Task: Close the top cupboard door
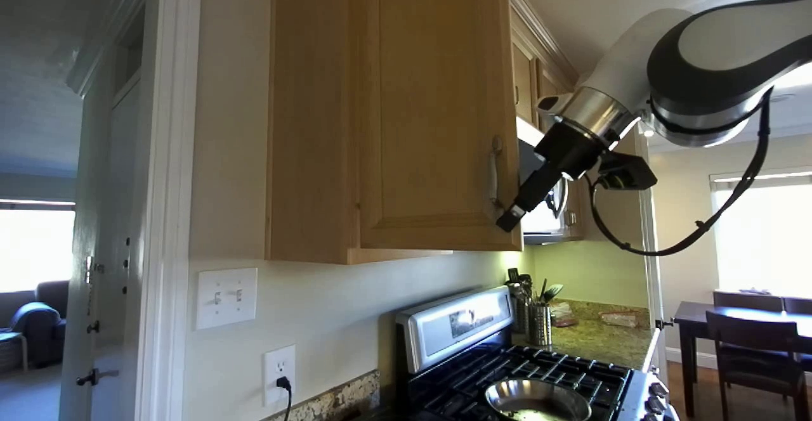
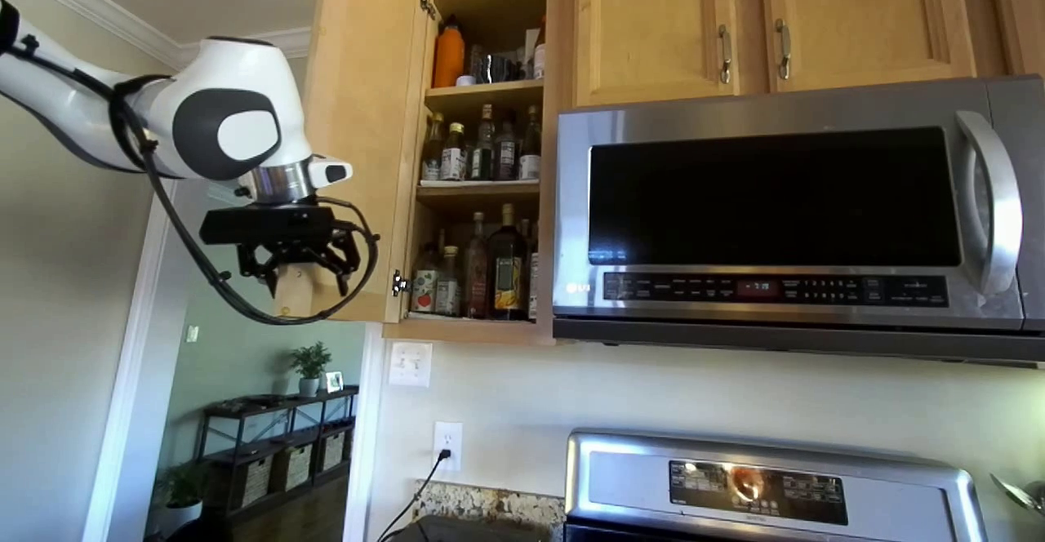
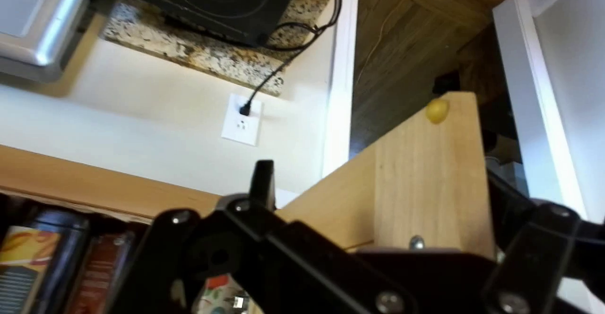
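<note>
The top cupboard door [image 1: 438, 104] is tall, light-tan wood and stands swung open. Its silver bar handle [image 1: 495, 174] is near the free edge. Its inner face shows in an exterior view [image 2: 359, 109], with the hinges at the cabinet. My gripper [image 1: 509, 219] is at the lower free edge, one finger in front of the outer face by the handle's lower end. In the wrist view the door's edge [image 3: 425, 172] lies between the spread fingers, and the right finger is partly hidden behind it. The gripper [image 2: 306, 281] is open around the edge; I cannot tell whether it touches.
The open cabinet [image 2: 482, 191] holds bottles on its shelves. A steel microwave [image 2: 775, 215] with short wooden doors [image 2: 653, 28] above it is beside the cabinet. Below are the stove [image 1: 457, 326] with a pan [image 1: 539, 399], and a wall outlet [image 3: 242, 120]. A cable loops from the wrist.
</note>
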